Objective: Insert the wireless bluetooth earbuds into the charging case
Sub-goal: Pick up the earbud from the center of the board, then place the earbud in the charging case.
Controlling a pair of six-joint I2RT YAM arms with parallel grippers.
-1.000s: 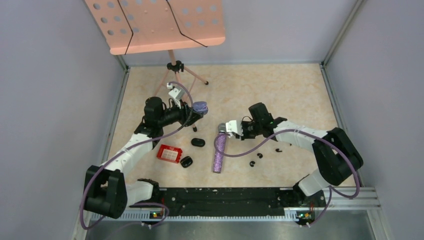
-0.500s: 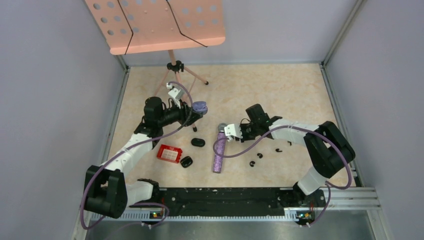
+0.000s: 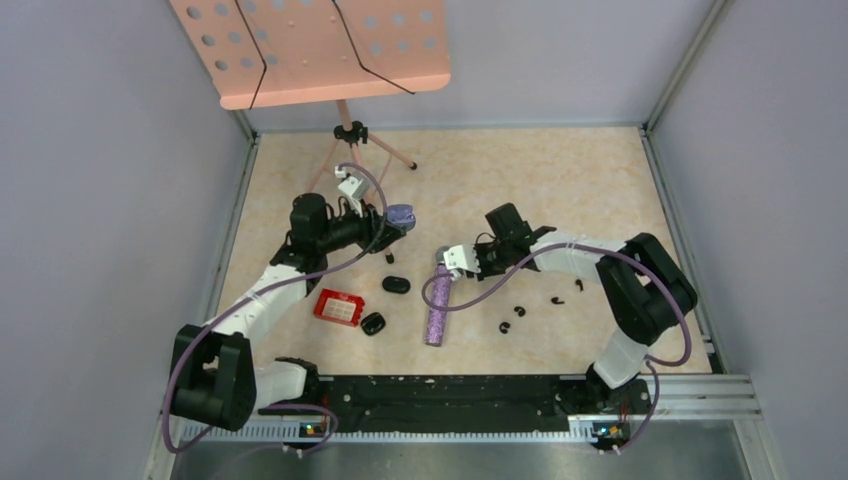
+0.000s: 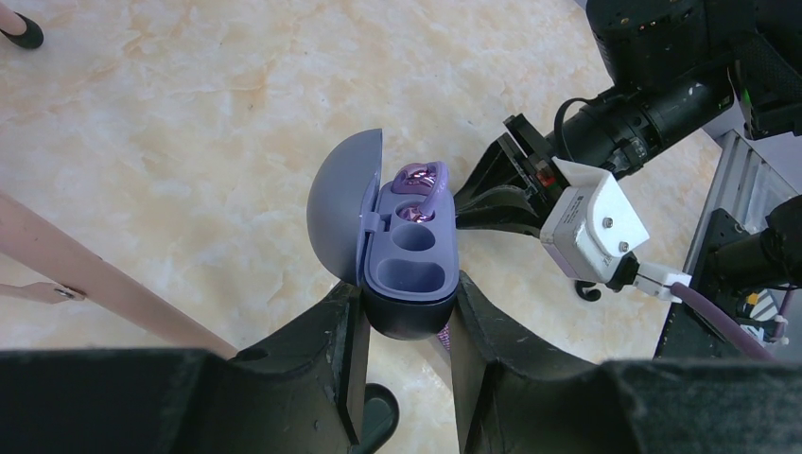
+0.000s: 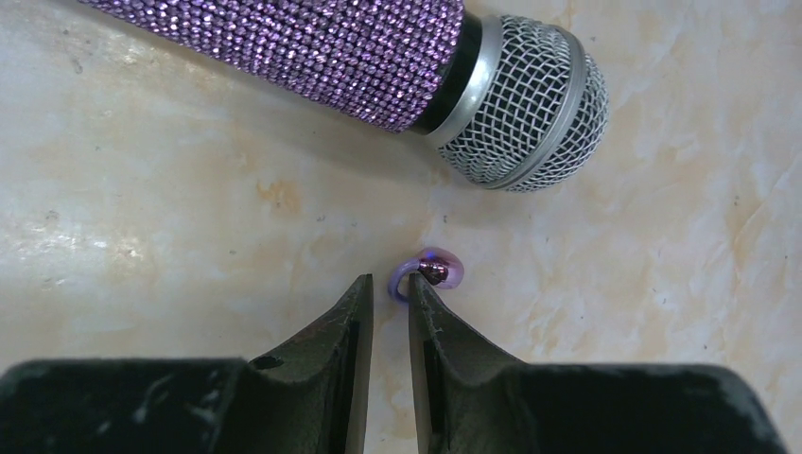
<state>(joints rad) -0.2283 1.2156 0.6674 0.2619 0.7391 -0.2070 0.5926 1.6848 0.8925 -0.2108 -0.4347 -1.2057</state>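
My left gripper (image 4: 407, 312) is shut on an open pale purple charging case (image 4: 409, 255), held above the table with its lid up. One purple earbud (image 4: 419, 177) sits in the case's far slot; the near slot is empty. The other purple earbud (image 5: 435, 270) lies on the table below the microphone head. My right gripper (image 5: 390, 282) is low over the table with a narrow gap. Its right fingertip touches the earbud's curved stem, and nothing is clamped. Several black earbuds (image 3: 505, 326) lie right of the microphone.
A glittery purple microphone (image 3: 437, 305) lies between the arms, its mesh head (image 5: 525, 113) close to my right fingers. Two dark closed cases (image 3: 396, 285) (image 3: 373, 323) and a red box (image 3: 338, 306) sit near the left arm. A music stand (image 3: 345, 130) stands at the back.
My right gripper has lowered toward the table and the purple earbud. The left gripper with the case has stayed put.
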